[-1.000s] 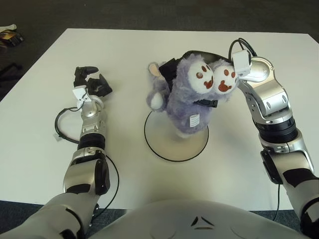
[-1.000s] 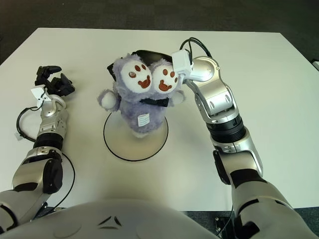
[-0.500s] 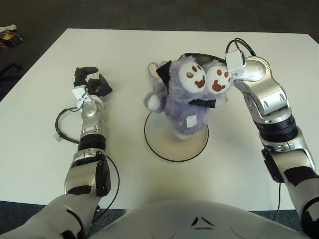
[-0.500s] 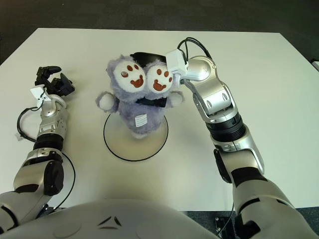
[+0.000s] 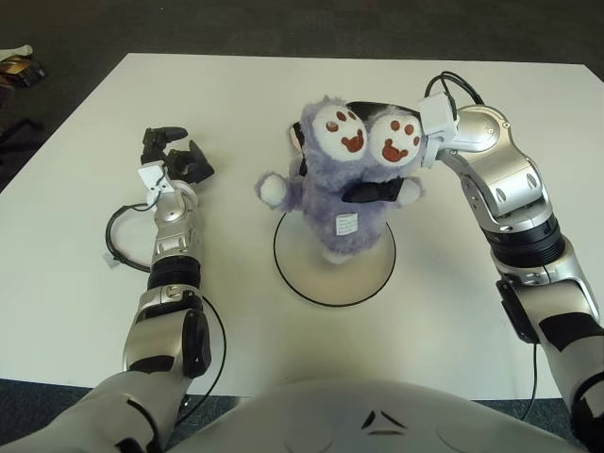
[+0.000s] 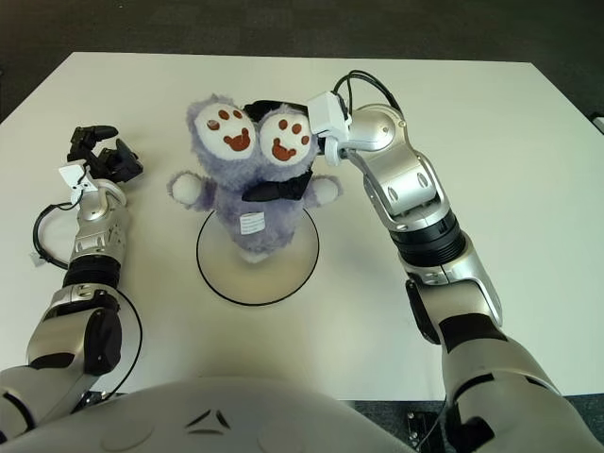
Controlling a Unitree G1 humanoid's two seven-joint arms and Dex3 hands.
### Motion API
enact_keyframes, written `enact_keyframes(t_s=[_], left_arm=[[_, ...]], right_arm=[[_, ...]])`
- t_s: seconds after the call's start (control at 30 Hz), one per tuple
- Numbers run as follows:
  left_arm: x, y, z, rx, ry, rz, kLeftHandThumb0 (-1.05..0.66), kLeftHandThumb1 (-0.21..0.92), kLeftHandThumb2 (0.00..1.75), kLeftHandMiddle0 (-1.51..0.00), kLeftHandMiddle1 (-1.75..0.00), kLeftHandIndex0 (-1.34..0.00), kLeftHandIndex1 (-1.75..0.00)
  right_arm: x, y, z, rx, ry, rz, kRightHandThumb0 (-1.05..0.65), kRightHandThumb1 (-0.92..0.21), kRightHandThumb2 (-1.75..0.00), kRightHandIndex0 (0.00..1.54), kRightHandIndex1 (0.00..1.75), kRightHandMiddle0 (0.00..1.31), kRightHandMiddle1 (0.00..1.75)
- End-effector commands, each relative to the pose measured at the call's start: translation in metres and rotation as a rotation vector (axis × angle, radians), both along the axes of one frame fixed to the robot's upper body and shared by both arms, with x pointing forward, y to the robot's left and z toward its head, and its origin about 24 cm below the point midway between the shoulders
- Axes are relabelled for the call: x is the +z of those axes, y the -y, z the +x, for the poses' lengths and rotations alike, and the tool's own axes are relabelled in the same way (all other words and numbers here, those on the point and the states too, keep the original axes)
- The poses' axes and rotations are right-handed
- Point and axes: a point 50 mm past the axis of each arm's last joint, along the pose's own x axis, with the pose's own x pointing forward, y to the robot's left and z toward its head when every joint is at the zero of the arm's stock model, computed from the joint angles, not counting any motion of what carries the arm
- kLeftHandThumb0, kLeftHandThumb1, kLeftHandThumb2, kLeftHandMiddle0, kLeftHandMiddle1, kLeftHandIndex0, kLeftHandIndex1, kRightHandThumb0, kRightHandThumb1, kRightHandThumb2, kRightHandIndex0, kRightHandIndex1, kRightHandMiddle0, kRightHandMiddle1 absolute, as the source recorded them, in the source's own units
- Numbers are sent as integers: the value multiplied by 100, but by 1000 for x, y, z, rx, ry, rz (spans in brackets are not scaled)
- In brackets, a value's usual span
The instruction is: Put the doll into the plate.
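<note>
White plate point(image 5: 370, 279) lies nearest on the counter point(image 5: 236, 94); purple doll point(image 5: 344, 184) is held above it, its small tag unreadable. Right hand point(image 5: 326, 121) grips the doll from behind, fingers mostly hidden. Left hand point(image 5: 175, 156) rests curled, well apart.

**A robot test room, by the look of it**

The setting looks like a lab or office test space. A plain white table point(image 5: 236, 94) stands on dark grey carpet point(image 5: 283, 24), bare apart from the staged items. Loose black cables point(image 5: 118, 236) trail across the tabletop by the robot's arm. Some small clutter point(image 5: 19, 64) lies on the floor at the far left.
</note>
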Motion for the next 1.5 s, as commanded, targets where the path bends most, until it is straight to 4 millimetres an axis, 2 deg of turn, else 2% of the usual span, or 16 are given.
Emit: enact_keyframes(t_s=[0.0, 0.33, 0.37, 0.4, 0.47, 0.5, 0.53, 0.6, 0.67, 0.87, 0.9, 0.97, 1.03, 1.1, 1.2, 1.47], left_arm=[[-16, 2, -7, 5, -68, -28, -1, 19, 145, -72, -175, -51, -166], [-17, 4, -8, 4, -69, -29, -1, 19, 146, -72, -175, -50, -168], [-17, 4, -8, 5, -71, -27, -1, 19, 146, -72, -175, -50, -168], [-18, 3, -7, 5, -73, -26, -1, 18, 146, -73, -175, -50, -168], [-18, 3, -7, 7, -75, -23, -1, 18, 147, -74, -175, -51, -168], [-18, 3, -7, 8, -78, -23, -1, 18, 147, -74, -175, -51, -168], [-19, 3, -6, 8, -80, -23, -1, 17, 147, -74, -175, -51, -168], [-20, 2, -5, 9, -81, -27, -1, 17, 147, -74, -175, -51, -167], [-20, 2, -5, 10, -81, -31, -1, 17, 147, -74, -175, -51, -167], [-22, 2, -4, 15, -71, -45, -1, 17, 147, -74, -175, -51, -166], [-22, 2, -4, 14, -67, -46, -1, 17, 147, -74, -175, -51, -166], [-22, 2, -4, 15, -63, -46, -1, 17, 147, -74, -175, -51, -167], [-23, 2, -4, 16, -62, -44, -1, 17, 147, -74, -175, -51, -167], [-22, 1, -3, 19, -63, -43, -1, 19, 146, -72, -175, -49, -169], [-22, 1, -3, 20, -65, -41, -1, 20, 145, -71, -175, -48, -170], [-24, 0, -4, 22, -76, -15, -1, 21, 145, -71, -175, -47, -170]], right_arm=[[6, 0, -1, 2, 26, -6, -40, -60, -85, 12, 97, 48, 161], [6, 0, -1, 1, 26, -6, -40, -60, -85, 12, 97, 48, 161], [4, 0, 0, 56, -89, 26, -40, -60, -85, 12, 97, 48, 161], [4, 0, 0, 103, -174, 49, -46, -67, -83, 11, 91, 39, 149], [-6, 19, 24, 161, -225, 73, -59, -82, -79, 14, 69, 16, 118], [6, 26, 10, 102, -68, 33, -61, -84, -78, 15, 66, 13, 115], [15, 28, -3, 64, 50, 8, -55, -65, -86, 18, 70, 12, 119], [24, 27, -22, 31, 168, -5, -50, -46, -98, 18, 77, 10, 126], [24, 28, -22, 30, 171, -6, -47, -34, -106, 18, 82, 9, 130], [23, 28, -23, 20, 173, -7, -45, -27, -111, 18, 86, 8, 133], [28, 47, -13, 85, 60, -14, -45, -27, -111, 18, 86, 8, 133], [38, 72, -6, 187, -59, 11, -17, -20, -124, 7, 71, 3, 114], [39, 69, 4, 175, -38, 36, -7, -17, -129, 4, 66, 2, 108], [27, 55, 18, 113, 36, 44, -29, -17, -120, 3, 66, 1, 111], [21, 51, 23, 112, 82, 47, -43, -18, -114, 4, 67, 0, 115], [18, 52, 28, 186, 95, 78, -52, -20, -109, 8, 71, 0, 122]])
